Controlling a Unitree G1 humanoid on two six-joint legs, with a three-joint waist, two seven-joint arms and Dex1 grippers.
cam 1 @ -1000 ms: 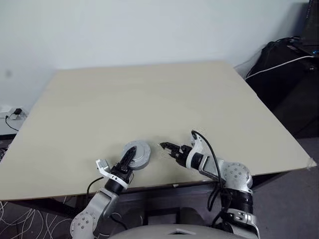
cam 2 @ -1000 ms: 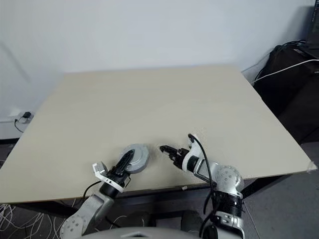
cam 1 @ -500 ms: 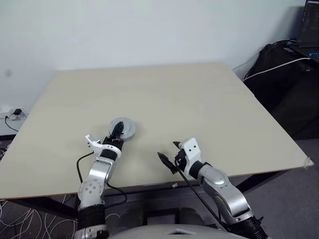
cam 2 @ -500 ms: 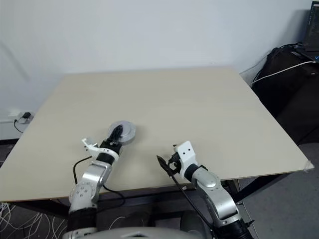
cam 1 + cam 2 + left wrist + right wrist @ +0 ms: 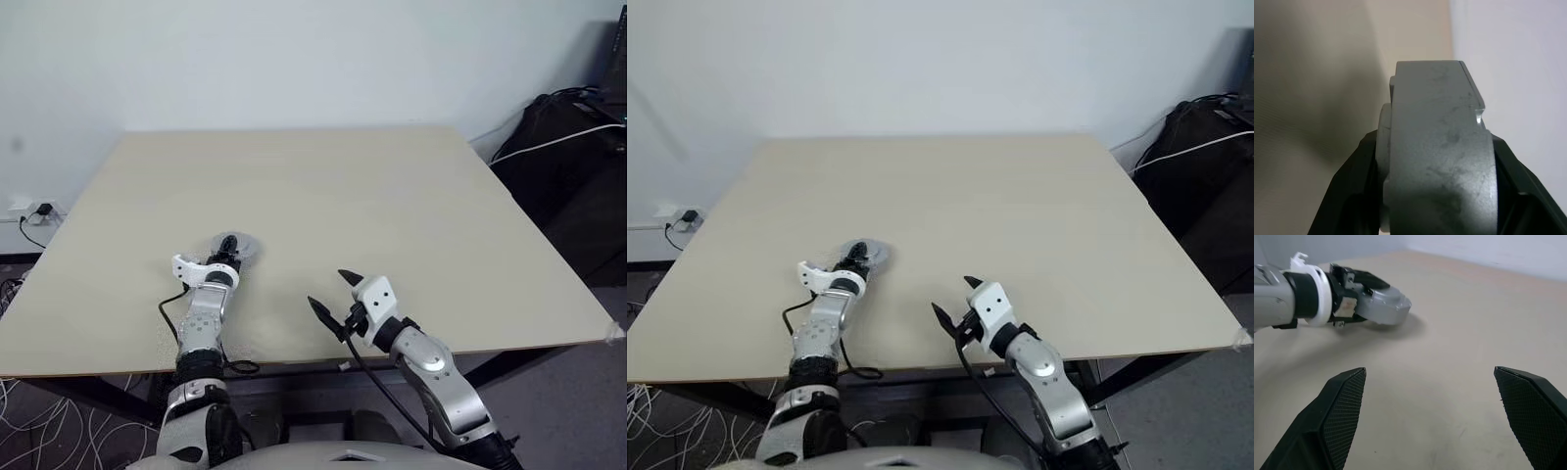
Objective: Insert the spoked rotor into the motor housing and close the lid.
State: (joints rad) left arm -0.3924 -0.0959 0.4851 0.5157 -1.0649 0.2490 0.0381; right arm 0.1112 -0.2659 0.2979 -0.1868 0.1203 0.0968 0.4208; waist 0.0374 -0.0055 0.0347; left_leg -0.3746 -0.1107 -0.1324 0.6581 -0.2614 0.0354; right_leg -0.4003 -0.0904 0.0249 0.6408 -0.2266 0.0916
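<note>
No legible text, label, brand, number or sign anywhere. Surfaces checked, all unmarked: tabletop (image 5: 323, 196), wall, and the grey metal disc (image 5: 1440, 156).

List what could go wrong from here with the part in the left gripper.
1. The left gripper pinches the grey disc assembly across its flat faces, only the far part jutting past the fingers; it could twist or slip out.
2. The assembly sits low over the table; if released tilted it may land on its rim, roll, or pop apart.
3. The right gripper, jaws wide open, waits empty to one side, too far away to catch it.
</note>
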